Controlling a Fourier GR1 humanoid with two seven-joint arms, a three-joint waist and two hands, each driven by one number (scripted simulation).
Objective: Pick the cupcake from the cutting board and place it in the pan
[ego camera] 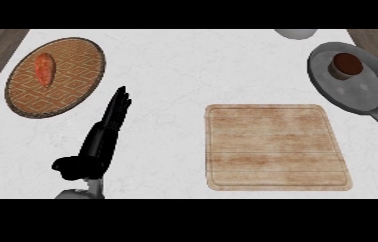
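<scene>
The small brown cupcake (pixel 345 64) already sits inside the round grey metal pan (pixel 334 88) at the far right of the white marbled desk (pixel 184 71), and the pale rectangular wooden cutting board (pixel 276 146) lies bare, so I judge the placing done. My left hand (pixel 111 121) rests low on the left, fingers straight and together, holding nothing; my right hand is not in view.

The risk I see now is small. The pan runs off the view's right edge, so I cannot tell how much of it sits on the desk. The cupcake stands near the pan's upper side, not its middle, so a nudge to the pan could tip it.

The board shows a worn grain and a shallow groove round its rim. The pan looks smooth and dull. At far left, an orange, elongated piece of food (pixel 45 68) lies on a round woven brown mat (pixel 74 61) with a diamond pattern.
</scene>
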